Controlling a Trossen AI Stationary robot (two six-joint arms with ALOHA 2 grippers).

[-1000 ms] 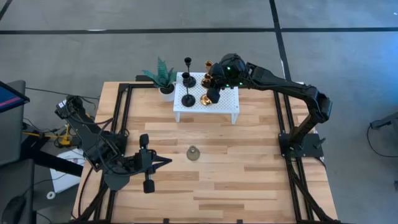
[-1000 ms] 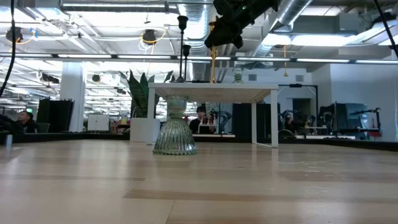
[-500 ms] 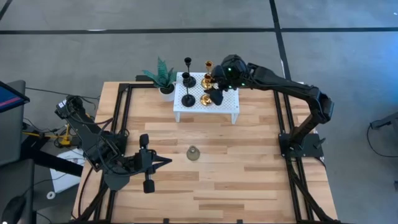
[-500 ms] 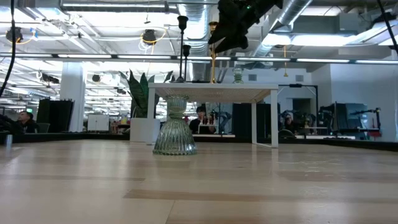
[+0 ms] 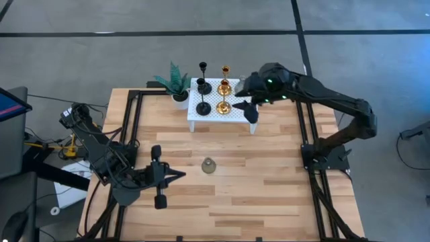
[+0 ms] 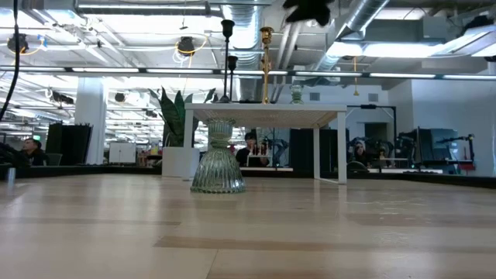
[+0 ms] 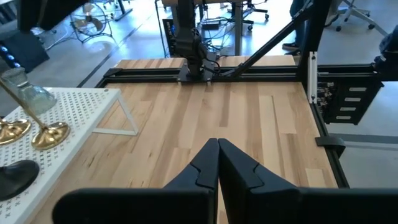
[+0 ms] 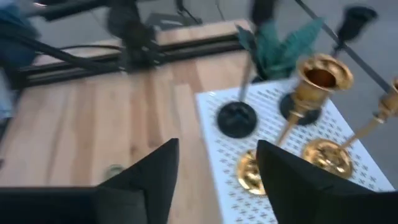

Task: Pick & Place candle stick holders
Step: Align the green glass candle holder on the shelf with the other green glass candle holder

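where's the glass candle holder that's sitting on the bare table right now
In the high view the grey-green glass holder stands alone on the wooden table near its middle, in front of the white platform and right of the left gripper.

Grey floor (image 5: 101, 54), bright ceiling strip lights (image 6: 93, 74)

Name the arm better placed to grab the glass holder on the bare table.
Left, probably. The left gripper sits shut beside the glass holder, while the right gripper hangs open over the white platform, farther away.

Wooden table (image 5: 269, 175) bears white platform (image 5: 238, 115); potted plant (image 5: 176, 84); glassy holder (image 5: 209, 165).
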